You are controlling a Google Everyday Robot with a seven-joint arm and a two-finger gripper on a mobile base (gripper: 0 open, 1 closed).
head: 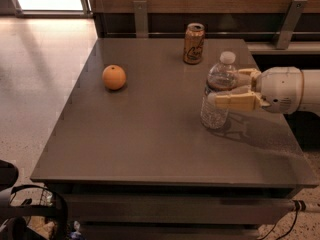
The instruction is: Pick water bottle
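The water bottle [214,115] is clear ribbed plastic with a white cap and a dark label band. It stands upright on the right side of the grey table [150,139]. My gripper [226,88] reaches in from the right at label height. Its tan fingers [235,101] straddle the bottle, the near one pressed across the front and the far one behind. The gripper is closing on the bottle, which still rests on the table.
A tan drink can [194,44] stands at the back of the table, behind the bottle. An orange [114,77] lies at the left. A wooden wall with metal brackets runs behind the table. Cables and dark gear sit on the floor at the lower left.
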